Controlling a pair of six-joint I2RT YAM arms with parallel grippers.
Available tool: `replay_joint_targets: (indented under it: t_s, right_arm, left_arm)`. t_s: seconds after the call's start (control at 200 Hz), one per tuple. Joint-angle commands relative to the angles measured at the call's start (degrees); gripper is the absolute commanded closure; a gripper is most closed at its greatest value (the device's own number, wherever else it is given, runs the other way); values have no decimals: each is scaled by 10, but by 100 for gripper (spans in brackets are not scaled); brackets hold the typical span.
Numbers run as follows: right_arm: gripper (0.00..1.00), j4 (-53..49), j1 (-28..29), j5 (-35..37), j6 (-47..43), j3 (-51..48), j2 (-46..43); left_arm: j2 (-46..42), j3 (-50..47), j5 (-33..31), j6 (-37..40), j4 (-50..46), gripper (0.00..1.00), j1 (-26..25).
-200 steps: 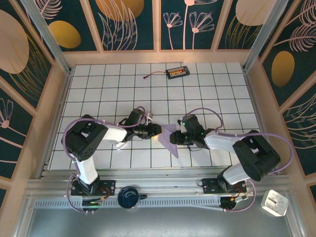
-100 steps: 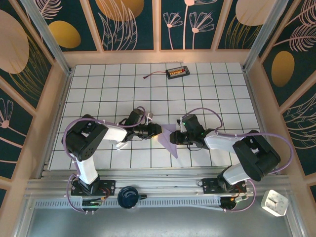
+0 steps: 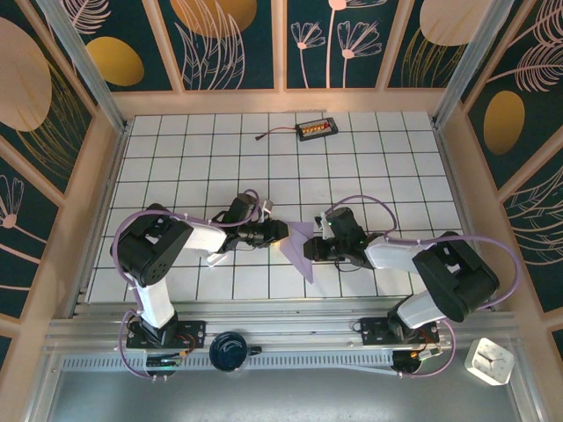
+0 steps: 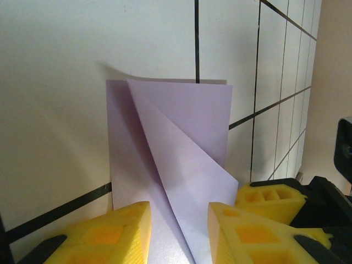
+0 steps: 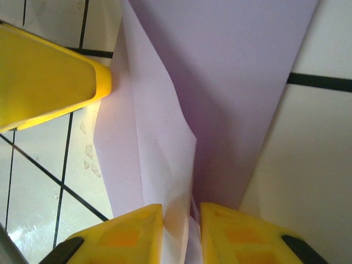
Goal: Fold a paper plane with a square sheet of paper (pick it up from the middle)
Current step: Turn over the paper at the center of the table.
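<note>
Near the middle of the white tiled bench, a bit toward the arms, lies the sheet of paper. It is pale purple and already partly folded. From above it looks like a pointy shape with its tip aimed at the near edge. Both arms reach in low from the two sides and meet at it.

The left claw is at the left side of the paper. In its own camera, its two yellow fingers stand apart. The paper runs between them and under their tips. One flap is folded over in a slant across the sheet. I cannot tell if these fingers press down on the paper or just sit over it.

The right claw is at the right side, just beside the left one. In its camera, its fingers are almost pressed together. A raised fold of the paper goes in between them, and they are still closing on it. A yellow finger of the left claw shows close by, just beside the paper's edge.

Far back on the bench, well apart from the paper, sits a small black box with orange bits and a thin wire.
</note>
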Motion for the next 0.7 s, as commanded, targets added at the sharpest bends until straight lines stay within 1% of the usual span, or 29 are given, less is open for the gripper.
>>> replay_joint_targets:
  t_s: [0.0,0.14,0.235,0.24,0.285,0.41,0.475,0.54,0.621,0.696]
  right_arm:
    - [79,30,-5,-16,-11,-8,11]
    - [85,31,-7,-9,-13,-5,12]
    - [93,30,-7,-6,-14,-3,10]
    - [95,29,-7,-6,-14,-3,10]
    - [99,25,-7,0,-15,-3,6]
    - [100,-13,-9,28,-21,5,-24]
    - [100,-61,-11,69,-27,20,-46]
    - [100,-121,-11,124,-35,46,-73]
    - [100,-203,-9,213,-38,85,-100]
    - [100,-289,-4,317,-30,130,-111]
  left_arm:
    - [12,5,3,-2,8,67,-3]
    - [9,9,3,0,3,68,-3]
    - [3,12,1,2,-4,68,-3]
    - [2,13,1,2,-5,67,-4]
    - [-2,16,-2,7,-13,67,-3]
    - [-25,29,-13,20,-40,67,-2]
    - [-43,37,-20,28,-58,66,2]
    - [-62,44,-27,36,-76,65,8]
    - [-99,51,-38,45,-103,64,23]
    - [-124,51,-49,53,-127,64,42]
